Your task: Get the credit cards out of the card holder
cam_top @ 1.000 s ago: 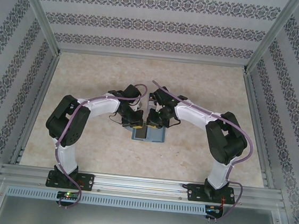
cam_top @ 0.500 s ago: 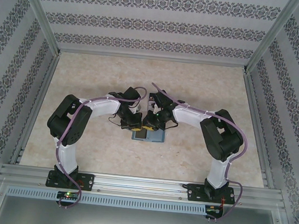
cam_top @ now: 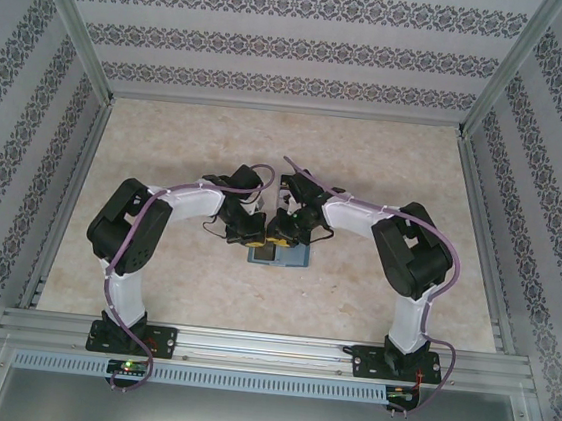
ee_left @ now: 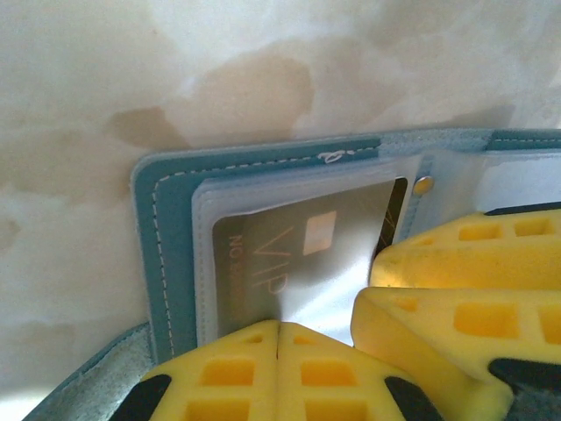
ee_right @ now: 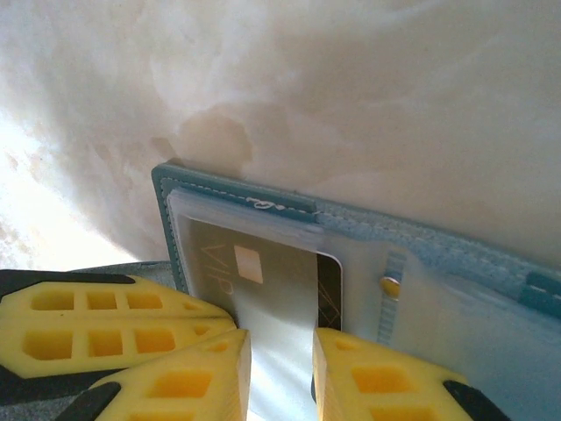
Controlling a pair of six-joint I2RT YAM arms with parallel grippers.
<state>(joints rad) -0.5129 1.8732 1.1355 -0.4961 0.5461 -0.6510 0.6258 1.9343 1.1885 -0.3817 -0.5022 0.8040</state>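
Note:
The teal card holder [cam_top: 292, 261] lies open on the table, both grippers over its left half. In the left wrist view its teal cover [ee_left: 171, 228] frames a clear pocket holding a dark credit card [ee_left: 298, 254] marked VIP, with its bare black end sticking out. My left gripper [ee_left: 279, 326] is shut, tips together on the pocket's near edge. My right gripper [ee_right: 280, 338] stands open a little, its fingers at the card's bare black end. The two grippers [cam_top: 255, 236] [cam_top: 280, 235] nearly touch.
The holder [ee_right: 228, 188] rests on a marbled beige table [cam_top: 168, 138]. A brass snap [ee_left: 423, 184] sits on the clear tab right of the pocket. Aluminium rails [cam_top: 71, 199] and patterned walls bound the table on three sides.
My right gripper has shifted left, closer to the left gripper, and its jaws have parted slightly. The left gripper stays shut in place.

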